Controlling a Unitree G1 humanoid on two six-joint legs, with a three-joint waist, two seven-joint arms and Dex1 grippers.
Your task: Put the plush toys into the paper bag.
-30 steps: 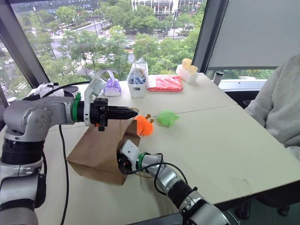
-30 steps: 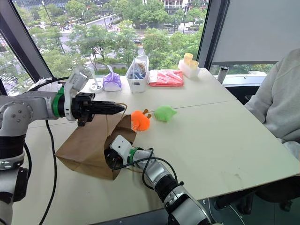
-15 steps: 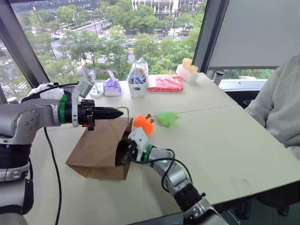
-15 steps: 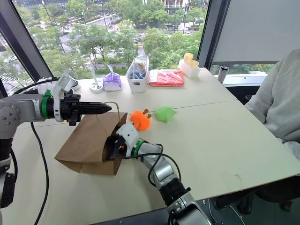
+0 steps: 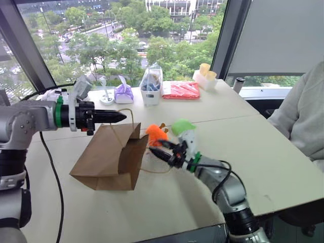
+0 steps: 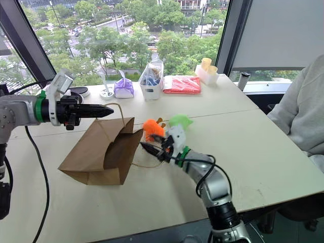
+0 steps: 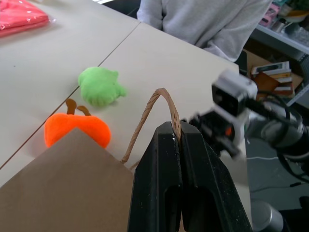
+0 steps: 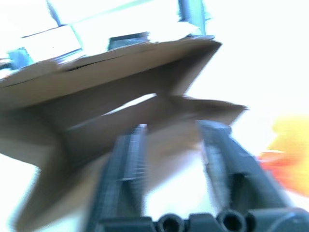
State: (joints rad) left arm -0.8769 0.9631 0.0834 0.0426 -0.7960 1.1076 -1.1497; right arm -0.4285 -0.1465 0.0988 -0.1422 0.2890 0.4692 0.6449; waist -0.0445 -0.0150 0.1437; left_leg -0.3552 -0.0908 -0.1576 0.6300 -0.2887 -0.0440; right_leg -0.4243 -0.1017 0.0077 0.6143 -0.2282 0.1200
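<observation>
Matt kraft paper bag (image 5: 109, 157) — fuzzy plush toys (image 5: 156, 134).

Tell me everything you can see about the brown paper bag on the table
The paper bag is plain brown kraft paper, creased, with thin twisted paper loop handles. It lies on its side on the pale table, mouth facing the orange plush toy. The left gripper is shut on the upper handle, lifting that edge so the mouth gapes. The other handle trails loose on the tabletop. The right gripper, jaws open, hangs just outside the mouth, holding nothing. What is inside cannot be seen.
</observation>
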